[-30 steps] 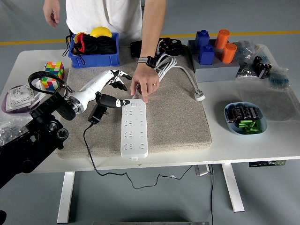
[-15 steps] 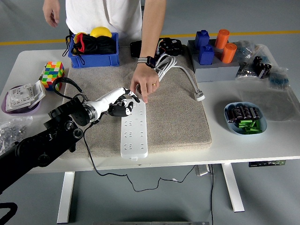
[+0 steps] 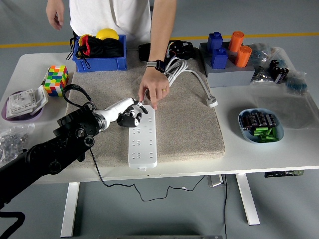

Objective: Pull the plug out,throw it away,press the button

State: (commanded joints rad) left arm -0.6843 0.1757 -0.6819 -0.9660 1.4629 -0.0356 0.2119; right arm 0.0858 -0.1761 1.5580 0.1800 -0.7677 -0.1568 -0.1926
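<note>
Over power strip (image 3: pixel 142 135) top end: left robot hand (image 3: pixel 130 112) fingers curled, empty; person's hand (image 3: pixel 154 89) steadies strip.

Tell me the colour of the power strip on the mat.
White; the power strip shows plainly in the head view.

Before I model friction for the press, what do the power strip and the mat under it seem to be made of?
The power strip looks like hard white plastic, smooth with a slight sheen and moulded socket holes. The mat looks like beige fabric or felt: matte, speckled, with soft rounded edges, though the weave is too small to tell. The left hand rests at the strip's far end beside the person's hand.
</note>
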